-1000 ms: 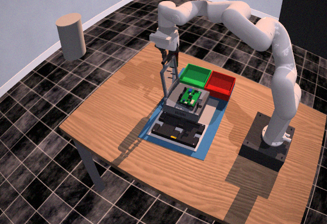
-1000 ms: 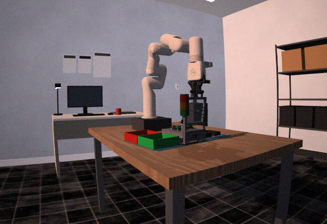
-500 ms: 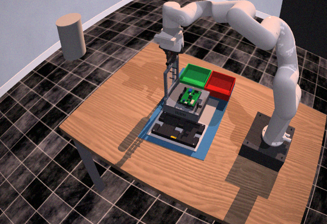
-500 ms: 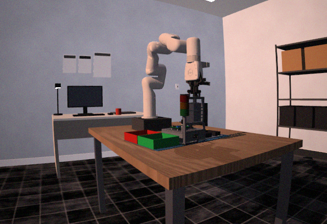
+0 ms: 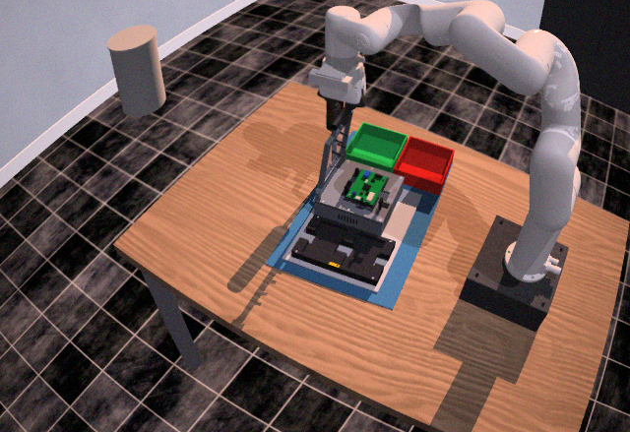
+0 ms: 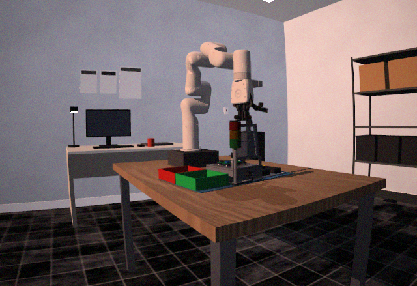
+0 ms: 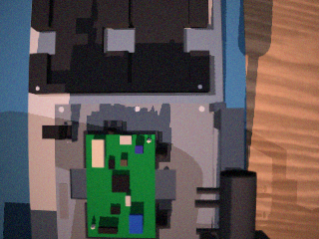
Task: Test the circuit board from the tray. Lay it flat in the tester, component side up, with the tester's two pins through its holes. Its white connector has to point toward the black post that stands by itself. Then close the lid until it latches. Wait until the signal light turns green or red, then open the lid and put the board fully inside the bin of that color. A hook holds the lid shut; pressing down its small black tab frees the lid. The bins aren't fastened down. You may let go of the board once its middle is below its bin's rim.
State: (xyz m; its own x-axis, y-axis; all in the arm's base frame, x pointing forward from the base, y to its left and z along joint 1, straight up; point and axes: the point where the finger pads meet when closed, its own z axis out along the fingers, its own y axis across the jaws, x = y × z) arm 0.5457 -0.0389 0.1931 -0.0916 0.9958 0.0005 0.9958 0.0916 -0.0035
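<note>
The green circuit board (image 5: 367,186) (image 7: 121,184) lies flat in the grey tester (image 5: 350,214) (image 6: 247,172) (image 7: 191,126), component side up. Its white connector (image 7: 98,152) sits at one corner. The tester's lid (image 5: 329,153) (image 6: 251,139) stands raised, almost upright, at the tester's far side. My gripper (image 5: 336,118) (image 6: 245,117) is open at the top edge of the lid. The fingertips do not show in the wrist view. The signal light tower (image 6: 234,133) (image 7: 237,199) stands beside the tester; I cannot tell whether any lamp is lit.
The green bin (image 5: 376,145) (image 6: 202,179) and the red bin (image 5: 424,162) (image 6: 168,174) stand side by side behind the tester. The black tray (image 5: 346,257) (image 7: 120,65) lies in front of it, on the blue mat (image 5: 402,284). The arm's base (image 5: 514,284) is at the table's right.
</note>
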